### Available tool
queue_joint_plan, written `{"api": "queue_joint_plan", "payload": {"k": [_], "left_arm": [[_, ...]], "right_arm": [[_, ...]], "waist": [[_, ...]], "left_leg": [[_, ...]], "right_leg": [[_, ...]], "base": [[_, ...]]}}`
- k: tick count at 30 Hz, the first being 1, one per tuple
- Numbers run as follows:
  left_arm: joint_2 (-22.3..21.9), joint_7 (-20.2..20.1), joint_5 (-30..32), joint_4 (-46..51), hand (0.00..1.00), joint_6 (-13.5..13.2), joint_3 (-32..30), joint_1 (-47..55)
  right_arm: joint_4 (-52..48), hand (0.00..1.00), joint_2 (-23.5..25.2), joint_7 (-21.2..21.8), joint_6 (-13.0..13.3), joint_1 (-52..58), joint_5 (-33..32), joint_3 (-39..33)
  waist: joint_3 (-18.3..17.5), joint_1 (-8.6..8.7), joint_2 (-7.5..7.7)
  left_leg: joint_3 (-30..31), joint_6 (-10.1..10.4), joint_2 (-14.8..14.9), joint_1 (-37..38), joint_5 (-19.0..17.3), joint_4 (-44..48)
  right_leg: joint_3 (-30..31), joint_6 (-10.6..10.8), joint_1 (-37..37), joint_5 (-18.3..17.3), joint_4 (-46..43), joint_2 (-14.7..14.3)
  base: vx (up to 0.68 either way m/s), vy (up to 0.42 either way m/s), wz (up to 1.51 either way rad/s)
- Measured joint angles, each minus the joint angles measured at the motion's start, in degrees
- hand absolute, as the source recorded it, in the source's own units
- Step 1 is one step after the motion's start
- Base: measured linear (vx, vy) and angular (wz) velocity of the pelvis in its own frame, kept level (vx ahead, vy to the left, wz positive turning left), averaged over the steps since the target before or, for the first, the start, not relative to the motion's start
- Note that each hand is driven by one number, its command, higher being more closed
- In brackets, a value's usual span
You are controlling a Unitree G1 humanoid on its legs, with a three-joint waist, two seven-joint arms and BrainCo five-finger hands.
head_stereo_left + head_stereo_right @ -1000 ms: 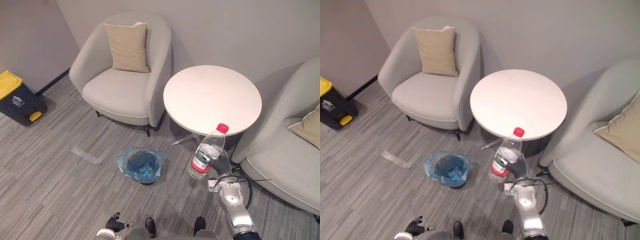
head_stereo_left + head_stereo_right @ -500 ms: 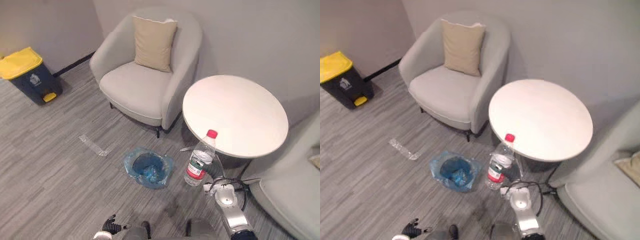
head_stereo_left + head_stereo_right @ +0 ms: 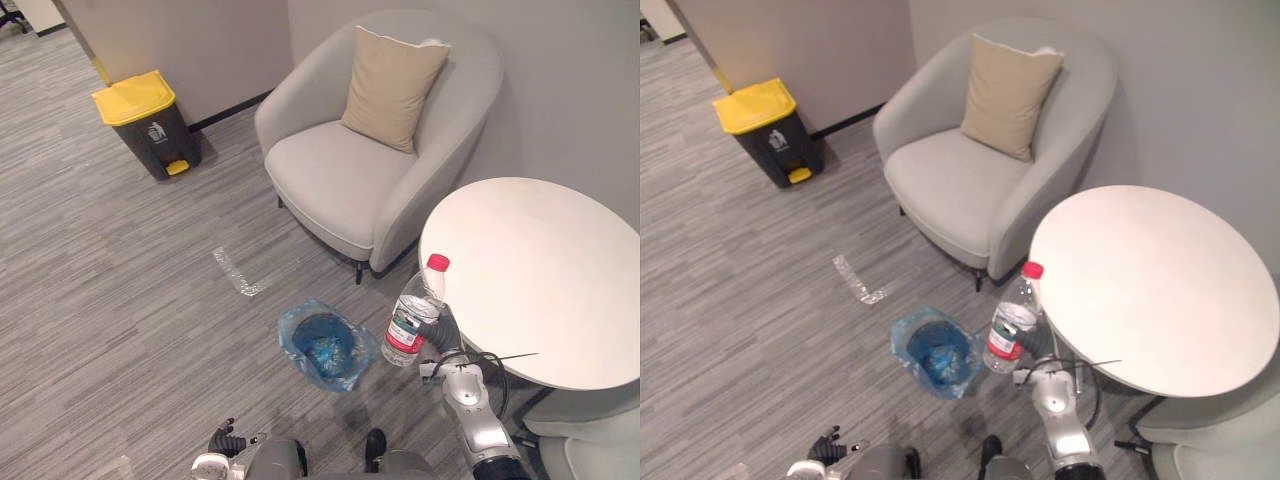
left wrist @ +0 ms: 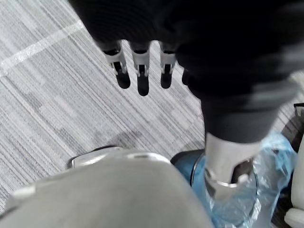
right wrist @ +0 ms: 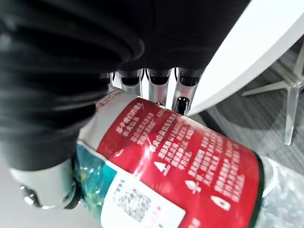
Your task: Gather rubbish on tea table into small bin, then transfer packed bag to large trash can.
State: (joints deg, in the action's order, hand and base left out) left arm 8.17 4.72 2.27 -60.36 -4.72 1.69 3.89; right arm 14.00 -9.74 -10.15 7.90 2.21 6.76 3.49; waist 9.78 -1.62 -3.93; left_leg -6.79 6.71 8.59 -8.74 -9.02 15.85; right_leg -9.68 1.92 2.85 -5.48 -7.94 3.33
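Holding the clear bottle (red cap, red label) low and right of centre, my right hand has its fingers wrapped round it. I see it between the blue-bagged small bin and the white tea table at right. My left hand hangs at the bottom edge, fingers straight, holding nothing. The yellow-lidded large trash can stands upper left.

right arm: silver-grey | right hand, left hand: dark ribbed covers; silver fingers, dark tips
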Motion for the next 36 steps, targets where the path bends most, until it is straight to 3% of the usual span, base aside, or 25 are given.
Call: {"api": "queue_joint_plan", "payload": {"k": [1, 3, 10, 13, 19, 24, 30, 36], "left_arm": [[0.4, 0.0, 0.1, 0.1, 0.0, -0.1, 0.6, 0.0], [1.3, 0.0, 0.4, -0.1, 0.0, 0.0, 2.3, -0.3], [2.0, 0.3, 1.5, -0.4, 0.0, 0.0, 4.6, -2.6], [2.3, 1.3, 0.4, -1.2, 0.0, -0.1, 6.0, -7.3], [2.6, 2.9, -2.5, -0.8, 0.0, -1.3, 5.9, -13.4], [2.8, 4.1, -3.5, 1.7, 0.0, -1.4, 3.6, -17.6], [1.9, 5.2, -4.9, 4.8, 0.0, -2.5, -0.8, -22.2], [-1.7, 5.3, -7.1, 7.8, 0.0, -4.7, -0.7, -25.9]], "right_arm": [[0.1, 1.0, 0.3, 0.0, 0.1, -0.2, 0.1, 0.7], [0.3, 1.0, 0.2, 0.3, 0.0, -0.2, 1.1, 2.5], [5.1, 1.0, -1.6, 1.2, 0.3, -7.6, 6.2, 11.5], [11.5, 1.0, -4.0, 0.2, -0.1, -16.3, 8.3, 13.3], [18.7, 1.0, -6.7, -3.0, -2.7, -27.6, 9.0, 13.4], [19.2, 1.0, -6.3, -4.9, -3.6, -35.8, 8.7, 12.9], [23.9, 1.0, -6.4, -7.8, -4.1, -48.0, 7.3, 12.9], [29.0, 1.0, -6.2, -9.9, -4.5, -55.0, 4.0, 12.4]], "waist": [[0.4, -0.36, 1.11], [0.7, -0.37, 1.82], [2.0, -0.68, 1.4], [6.3, -0.8, 1.0], [11.0, -2.07, 1.71], [12.4, -2.17, 1.97], [13.1, -3.55, 2.14], [13.8, -4.69, 2.37]], "left_leg": [[-0.5, -0.8, -1.7, 1.3, 1.0, -2.6], [-0.7, -1.7, -3.1, 1.3, 1.6, -3.7], [-3.2, -2.6, -4.9, -2.1, 2.2, -3.7], [-2.0, -2.7, -4.4, -9.0, 2.2, 1.3], [0.0, -2.9, -3.1, -22.5, 2.0, 9.2], [1.1, -3.3, -2.0, -33.8, 1.3, 14.5], [1.9, -4.1, -1.1, -46.3, 2.4, 17.5], [2.6, -4.0, -1.3, -52.1, 3.1, 19.5]], "right_leg": [[1.0, 0.9, 0.2, 0.6, 0.7, 1.0], [1.0, 1.8, 0.2, 1.1, 1.6, 2.3], [3.8, 3.1, 6.4, 1.3, -1.3, 4.0], [3.6, 2.3, 13.4, 0.2, -7.2, 4.0], [2.1, 1.0, 27.3, -2.9, -19.0, 4.6], [1.0, 0.5, 37.6, -3.5, -24.2, 4.7], [-0.4, -0.4, 49.0, -2.8, -27.4, 4.9], [-1.2, -0.7, 54.1, -3.2, -30.0, 5.8]], "base": [[0.02, 0.184, 0.02], [0.01, 0.156, 0.06], [-0.02, 0.071, -0.16], [-0.1, -0.017, 0.07], [-0.15, -0.053, 0.22], [-0.17, -0.031, 0.11], [-0.07, 0.001, 0.08], [0.03, 0.01, 0.12]]}}
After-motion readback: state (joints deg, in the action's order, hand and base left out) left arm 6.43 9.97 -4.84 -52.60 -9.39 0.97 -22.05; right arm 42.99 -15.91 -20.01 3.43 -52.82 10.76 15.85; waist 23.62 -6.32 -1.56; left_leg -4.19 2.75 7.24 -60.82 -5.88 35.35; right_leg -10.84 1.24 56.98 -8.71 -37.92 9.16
